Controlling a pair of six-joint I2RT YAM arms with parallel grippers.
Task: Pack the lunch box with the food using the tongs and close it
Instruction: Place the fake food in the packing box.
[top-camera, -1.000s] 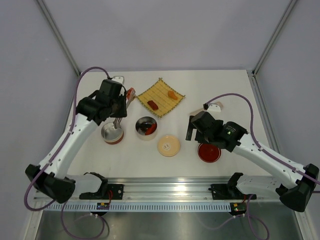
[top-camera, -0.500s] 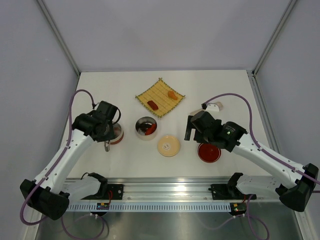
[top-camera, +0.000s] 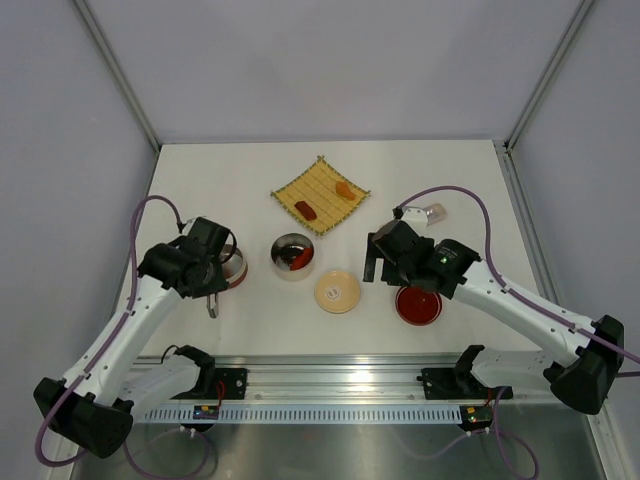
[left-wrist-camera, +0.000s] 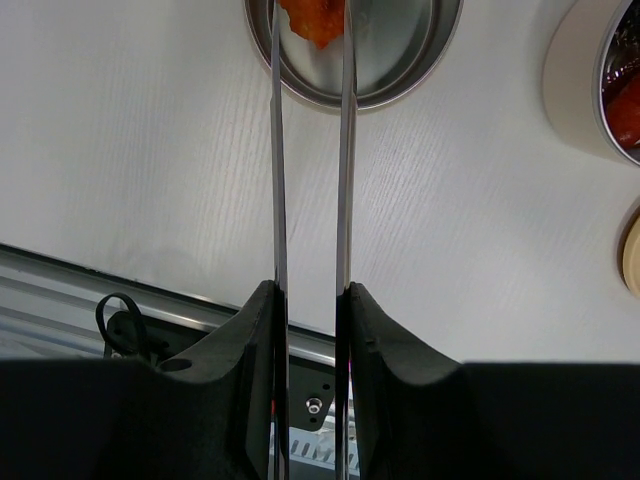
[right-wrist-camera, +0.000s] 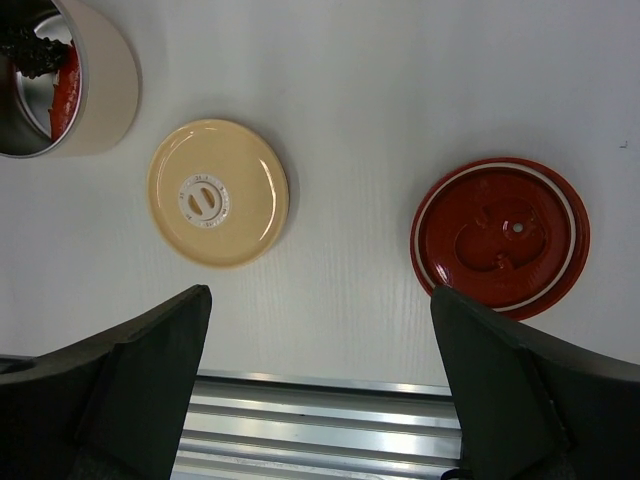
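The left gripper (left-wrist-camera: 310, 300) is clamped on long thin silver metal tongs (left-wrist-camera: 343, 150), whose slick, springy tips pinch a light orange-red toy food piece (left-wrist-camera: 315, 22) mid-body over the red-brown steel tin (left-wrist-camera: 400, 55), beside the shiny silver lunch box (top-camera: 283, 243), while the right gripper (right-wrist-camera: 318, 292) hangs spread and empty.

The top view looks steeply down on the whole tabletop (top-camera: 250, 170) from above and behind its 6 o'clock edge. Both wrist views hang close above it, facing down, and share the lunch box (right-wrist-camera: 105, 90) and cream lid (right-wrist-camera: 218, 193) with it.
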